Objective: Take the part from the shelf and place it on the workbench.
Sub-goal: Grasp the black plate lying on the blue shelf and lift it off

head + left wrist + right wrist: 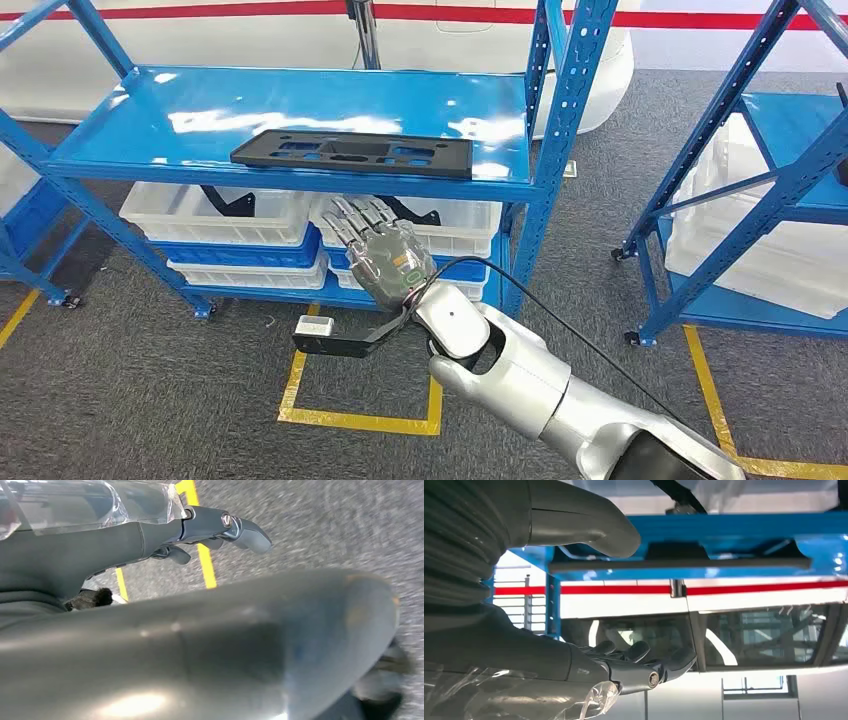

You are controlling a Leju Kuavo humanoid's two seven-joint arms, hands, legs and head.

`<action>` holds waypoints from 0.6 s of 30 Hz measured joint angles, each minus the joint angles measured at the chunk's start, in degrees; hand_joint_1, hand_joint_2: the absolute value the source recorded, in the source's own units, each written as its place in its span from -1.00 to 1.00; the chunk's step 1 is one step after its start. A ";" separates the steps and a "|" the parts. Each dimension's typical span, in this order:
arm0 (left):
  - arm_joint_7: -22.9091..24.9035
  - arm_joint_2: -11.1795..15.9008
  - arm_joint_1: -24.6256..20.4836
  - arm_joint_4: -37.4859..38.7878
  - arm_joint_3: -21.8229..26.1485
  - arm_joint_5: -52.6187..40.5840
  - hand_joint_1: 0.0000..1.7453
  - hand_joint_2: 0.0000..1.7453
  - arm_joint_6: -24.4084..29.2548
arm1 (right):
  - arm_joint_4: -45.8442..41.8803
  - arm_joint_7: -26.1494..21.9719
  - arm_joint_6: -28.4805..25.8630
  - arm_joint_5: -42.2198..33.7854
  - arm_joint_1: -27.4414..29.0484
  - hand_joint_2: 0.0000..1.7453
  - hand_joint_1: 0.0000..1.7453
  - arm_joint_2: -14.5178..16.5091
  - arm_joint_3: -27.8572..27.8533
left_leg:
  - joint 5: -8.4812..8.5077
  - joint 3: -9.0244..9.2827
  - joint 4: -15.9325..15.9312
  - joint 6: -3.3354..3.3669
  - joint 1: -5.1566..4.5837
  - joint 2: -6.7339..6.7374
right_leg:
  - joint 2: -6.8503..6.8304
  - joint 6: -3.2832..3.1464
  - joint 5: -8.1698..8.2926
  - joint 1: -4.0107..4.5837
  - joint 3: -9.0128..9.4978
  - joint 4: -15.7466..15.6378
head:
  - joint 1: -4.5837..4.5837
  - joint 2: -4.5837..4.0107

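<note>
1. On the blue shelf (150, 110), near its front edge, lies the part (352, 154): flat, black, with cut-outs.
2. You should expect it stiff, light and thin; judge the overhanging front edge the best hold.
3. Right robot hand (385, 250) sits below the shelf edge, fingers extended, holding nothing.
4. Left robot hand (210, 530): fingers extended, empty; hand open.
5. Desk out of frame.

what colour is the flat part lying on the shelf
Black part, on the blue shelf; clearest in the head view.
</note>
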 joint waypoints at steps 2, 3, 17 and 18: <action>-0.01 -0.02 -0.08 0.00 0.01 0.01 -1.00 -1.00 0.04 | -0.15 0.03 -0.05 -0.12 -0.12 1.00 -1.00 0.04 0.00 | -0.83 0.37 -0.28 0.54 -0.18 0.03 | 0.07 0.37 -0.24 0.13 0.00 0.04 | 0.01 0.00; -0.01 -0.03 -0.11 0.00 0.01 0.02 -1.00 -1.00 0.07 | -0.27 0.05 -0.09 -0.22 -0.23 1.00 -1.00 0.09 0.00 | -1.51 0.67 -0.42 1.01 -0.41 0.02 | 0.14 0.74 -0.49 0.20 0.06 0.04 | 0.02 0.00; -0.03 -0.09 -0.05 0.01 0.03 0.25 -1.00 -1.00 0.17 | -1.01 -0.27 0.22 -1.07 -0.18 1.00 -1.00 0.62 0.52 | -6.93 6.34 -0.36 2.76 -1.46 -0.31 | -0.63 -0.25 3.94 0.96 -6.91 3.95 | 0.02 0.00; -0.03 -0.10 -0.12 0.02 0.03 0.29 -1.00 -1.00 0.16 | -1.02 -0.31 0.25 -1.10 -0.25 1.00 -1.00 0.74 0.55 | -7.10 6.33 -0.41 2.47 -1.51 -0.25 | -0.53 -0.50 3.39 1.14 -6.63 3.49 | 0.02 0.00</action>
